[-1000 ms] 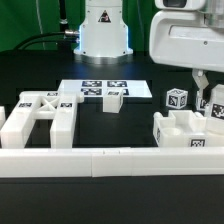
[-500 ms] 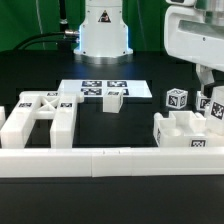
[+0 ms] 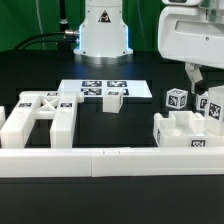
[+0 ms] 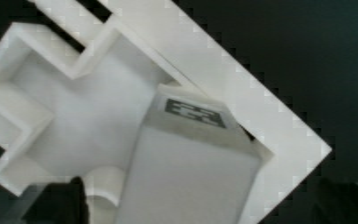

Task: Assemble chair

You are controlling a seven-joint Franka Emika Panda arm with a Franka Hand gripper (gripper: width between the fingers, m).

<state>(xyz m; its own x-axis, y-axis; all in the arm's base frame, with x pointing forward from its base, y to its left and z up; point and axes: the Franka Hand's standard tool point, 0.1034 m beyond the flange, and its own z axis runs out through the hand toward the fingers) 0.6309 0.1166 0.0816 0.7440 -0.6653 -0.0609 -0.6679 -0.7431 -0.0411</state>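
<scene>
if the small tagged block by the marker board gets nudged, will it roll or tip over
The small tagged block looks squat with flat faces, so it would probably slide rather than roll or tip. It appears to be solid white plastic, so likely stiff and light. Its smooth sides might slip in a loose grip.
</scene>
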